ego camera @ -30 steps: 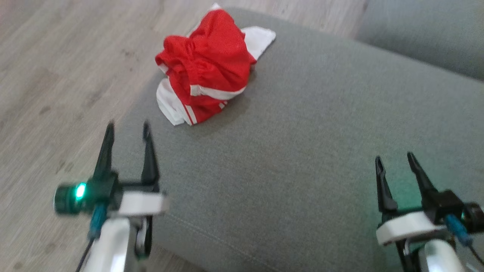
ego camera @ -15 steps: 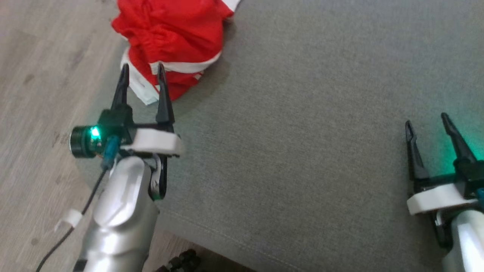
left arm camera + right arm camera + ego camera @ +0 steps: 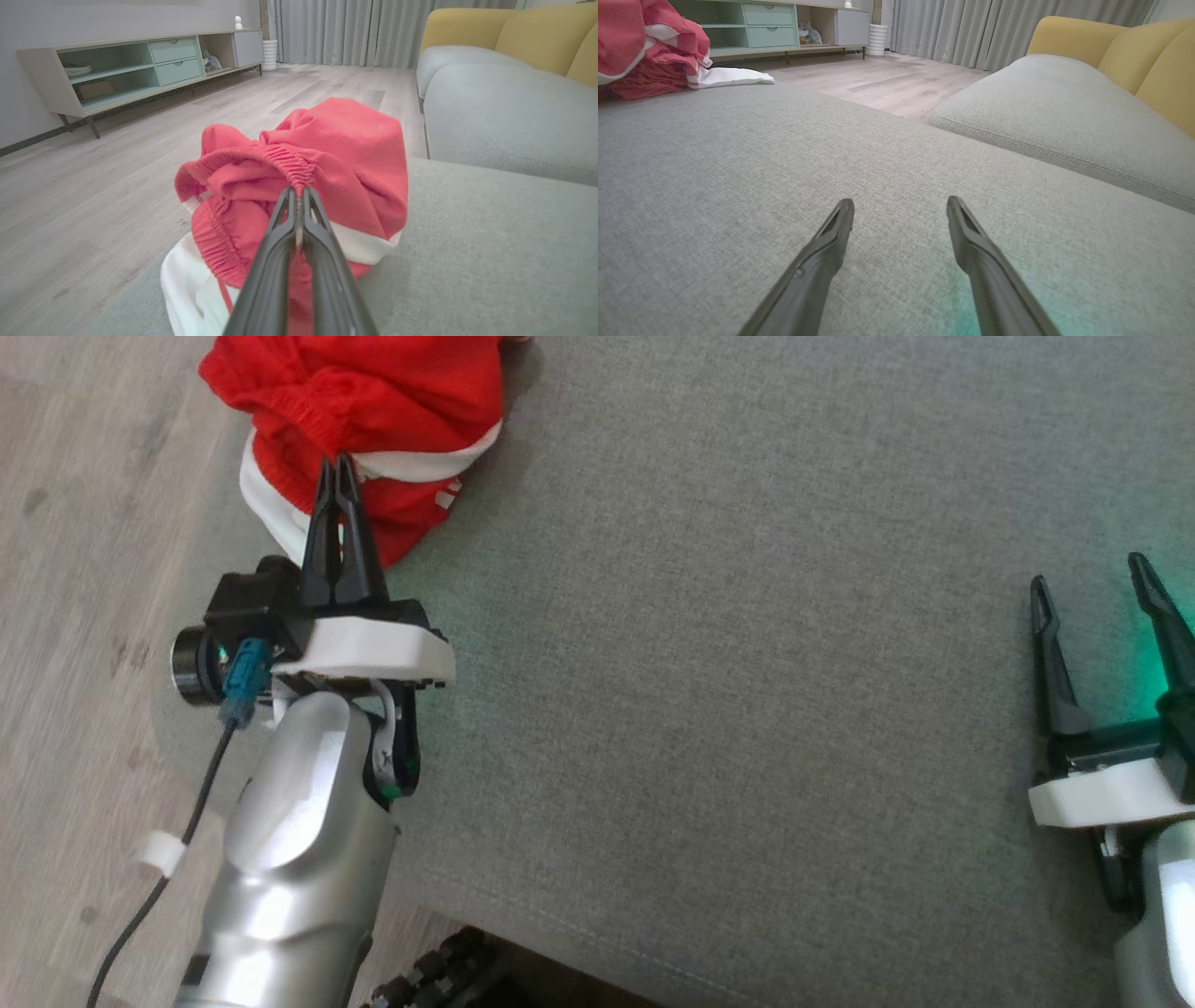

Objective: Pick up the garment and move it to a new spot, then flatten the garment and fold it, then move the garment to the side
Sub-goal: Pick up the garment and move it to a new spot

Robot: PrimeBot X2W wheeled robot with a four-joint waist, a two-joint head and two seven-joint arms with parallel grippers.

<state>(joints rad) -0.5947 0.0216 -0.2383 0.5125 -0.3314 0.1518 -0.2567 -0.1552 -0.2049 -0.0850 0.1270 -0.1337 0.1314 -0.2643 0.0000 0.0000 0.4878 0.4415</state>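
Note:
The garment (image 3: 373, 392) is a crumpled red heap with white trim, lying at the far left corner of a grey cushion (image 3: 747, 663). My left gripper (image 3: 338, 467) has its fingers pressed together with their tips on the heap's near side. In the left wrist view that gripper (image 3: 297, 191) pinches the garment (image 3: 336, 140) at its gathered elastic band. My right gripper (image 3: 1088, 569) hovers open over bare cushion at the right, far from the cloth. In the right wrist view its gripper (image 3: 900, 207) holds nothing, and the garment (image 3: 644, 46) lies at the far left.
Wooden floor (image 3: 75, 523) runs along the cushion's left edge. A second grey cushion (image 3: 1041, 102) with a yellow backrest (image 3: 1134, 46) lies beyond. A low cabinet (image 3: 140, 65) and curtains stand across the room.
The head camera has tilted, shifting the whole picture. My left gripper reached forward to the garment and closed on its near edge. The right gripper stayed open.

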